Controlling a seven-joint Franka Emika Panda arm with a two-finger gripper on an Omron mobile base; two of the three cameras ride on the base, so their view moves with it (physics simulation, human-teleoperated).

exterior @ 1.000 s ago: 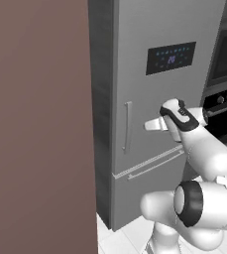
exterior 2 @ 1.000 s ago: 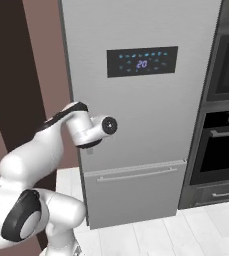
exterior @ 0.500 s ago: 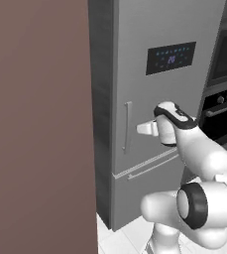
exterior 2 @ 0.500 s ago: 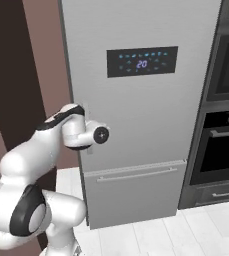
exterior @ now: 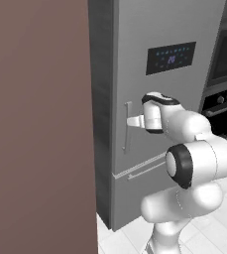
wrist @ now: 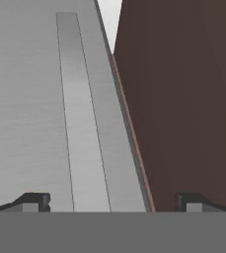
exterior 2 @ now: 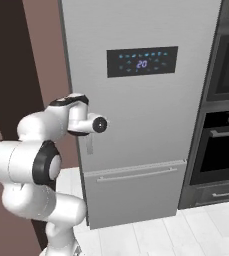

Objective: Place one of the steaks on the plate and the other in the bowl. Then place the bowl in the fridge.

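The tall grey fridge (exterior: 154, 99) (exterior 2: 141, 115) stands shut, its dark display panel (exterior 2: 142, 62) lit. A slim vertical handle (exterior: 127, 126) (wrist: 82, 123) runs near the door's left edge. My gripper (exterior: 133, 120) is open, level with the handle and pointing at it. In the hand view the handle lies between my spread fingertips (wrist: 35, 201), slightly left of centre, with my gripper (wrist: 113, 202) close to the door (wrist: 25, 99). Nothing is held. The steaks, the plate and the bowl are out of view.
A tall brown panel (exterior: 35, 124) (wrist: 183, 99) flanks the fridge on the left, close to the handle. A dark wall oven (exterior 2: 226, 125) stands to the right. The fridge's lower drawer (exterior 2: 136, 195) has a horizontal bar handle. White floor tiles (exterior 2: 186, 230) lie below.
My hand has swung left across the fridge door to the vertical handle. The jaws have stayed open and the door has stayed shut.
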